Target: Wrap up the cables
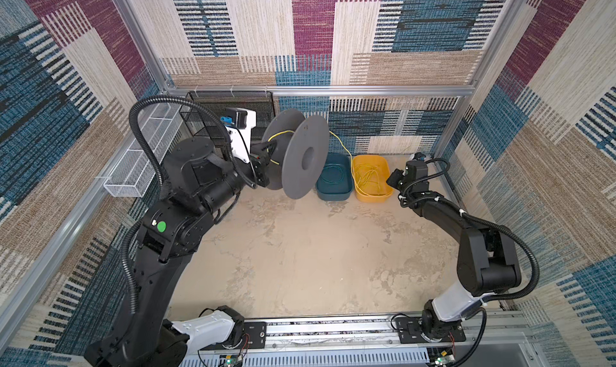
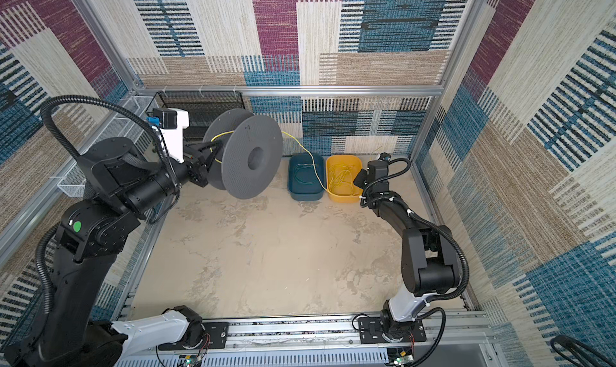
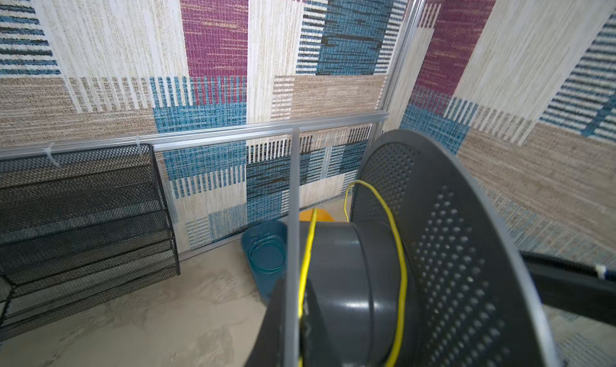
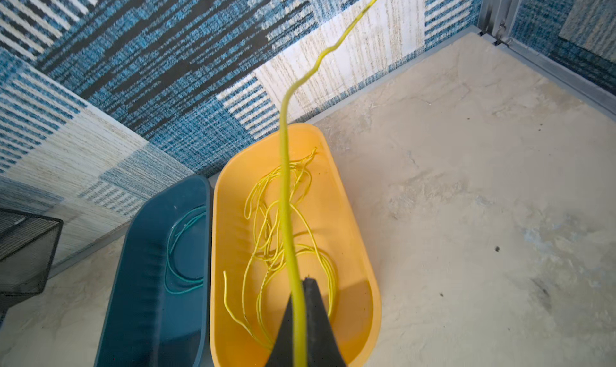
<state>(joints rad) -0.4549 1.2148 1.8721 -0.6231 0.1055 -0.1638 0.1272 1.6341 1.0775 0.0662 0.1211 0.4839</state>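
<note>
The right gripper (image 4: 301,302) is pressed together on the yellow cable (image 4: 284,168), above the yellow tray (image 4: 350,215) where its loose loops lie. The left gripper (image 1: 268,147) pinches the rear flange of the grey spool (image 1: 305,157).

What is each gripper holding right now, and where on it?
Left gripper clamps the spool by one disc's rim. Right gripper pinches the yellow cable partway along, above the yellow tub.

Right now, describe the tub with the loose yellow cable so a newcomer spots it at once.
Find the big grey spool near the back wall in both top views. To its right, two oval tubs sit side by side. It is the yellow tub farther from the spool, holding tangled yellow cable; its dark teal neighbour holds a green loop.
</note>
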